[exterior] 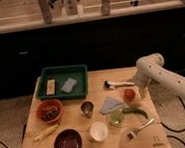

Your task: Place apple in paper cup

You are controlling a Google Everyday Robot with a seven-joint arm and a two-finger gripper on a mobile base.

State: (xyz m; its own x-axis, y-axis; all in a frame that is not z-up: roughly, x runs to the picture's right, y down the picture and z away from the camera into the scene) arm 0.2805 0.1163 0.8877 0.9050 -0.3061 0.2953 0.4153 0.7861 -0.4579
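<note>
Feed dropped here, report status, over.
Gripper beside apple, fingers open, nothing held. Apple on table, right side. Cup front centre; green fruit between them.

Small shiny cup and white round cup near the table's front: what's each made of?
Small shiny cup: looks like steel, polished, with grey glints. White round cup: probably paper, matt, plain white wall, cream inside. The gripper hangs close beside the small round red-orange apple.
</note>
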